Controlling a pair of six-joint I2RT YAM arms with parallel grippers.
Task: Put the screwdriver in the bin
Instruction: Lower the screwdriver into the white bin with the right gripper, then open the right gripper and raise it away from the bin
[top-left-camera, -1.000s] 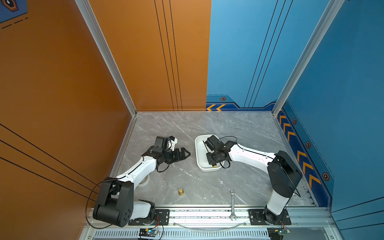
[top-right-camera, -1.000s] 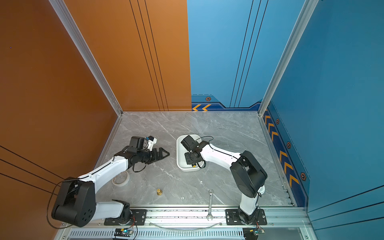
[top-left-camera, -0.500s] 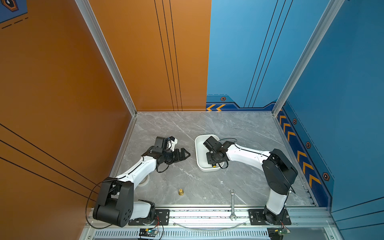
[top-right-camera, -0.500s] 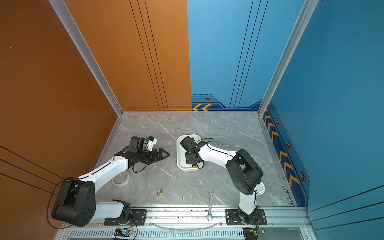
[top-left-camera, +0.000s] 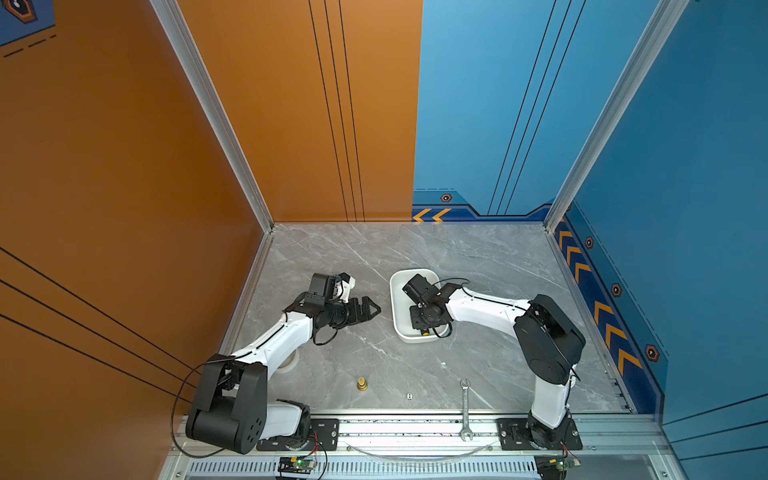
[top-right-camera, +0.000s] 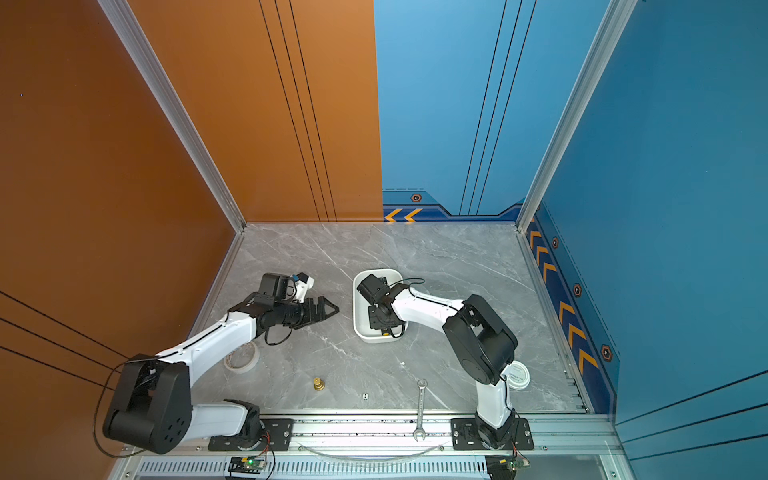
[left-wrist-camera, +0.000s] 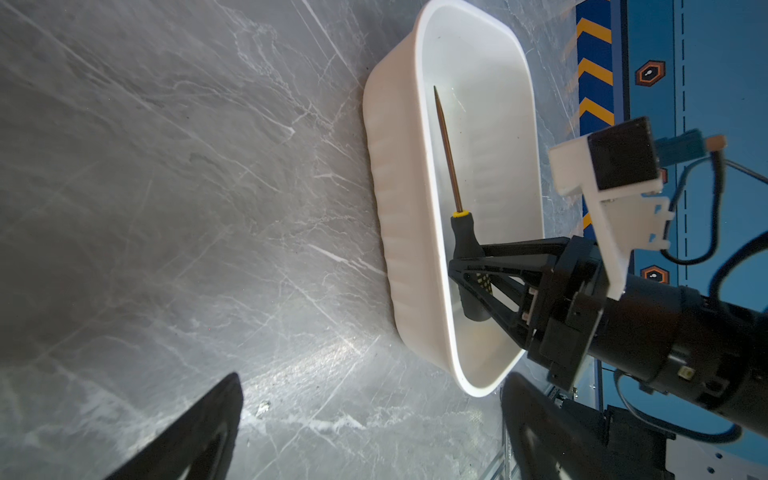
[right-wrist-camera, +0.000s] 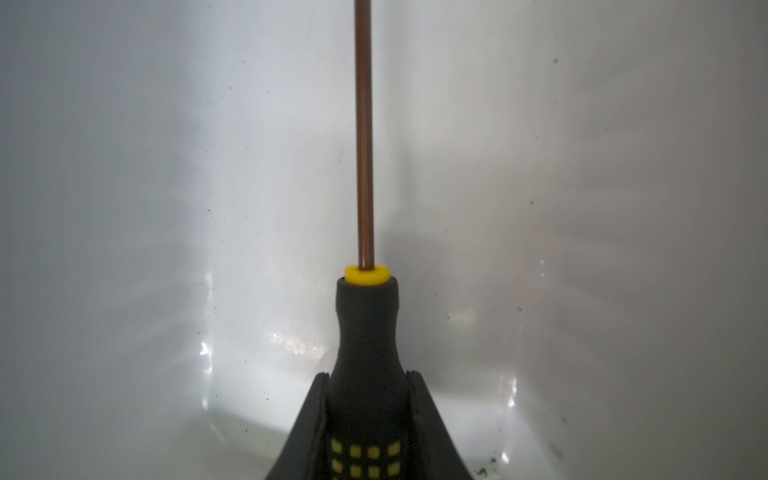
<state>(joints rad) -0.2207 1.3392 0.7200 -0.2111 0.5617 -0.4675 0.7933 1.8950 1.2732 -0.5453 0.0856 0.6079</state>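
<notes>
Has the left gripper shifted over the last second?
No. In both top views the left gripper sits where it was, the same gap left of the bin.

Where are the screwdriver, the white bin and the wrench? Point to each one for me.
screwdriver (left-wrist-camera: 447, 149): left wrist view, on the thin shaft.
bin (left-wrist-camera: 395, 216): left wrist view, on its ribbed outer wall.
wrench (top-left-camera: 465, 409): in a top view, on the middle of its handle.

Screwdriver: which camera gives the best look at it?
The left wrist view: the screwdriver shows full length, tip to handle, in the bin, held by the right gripper. The right wrist view crops the shaft. Both top views show only a yellow speck.
</notes>
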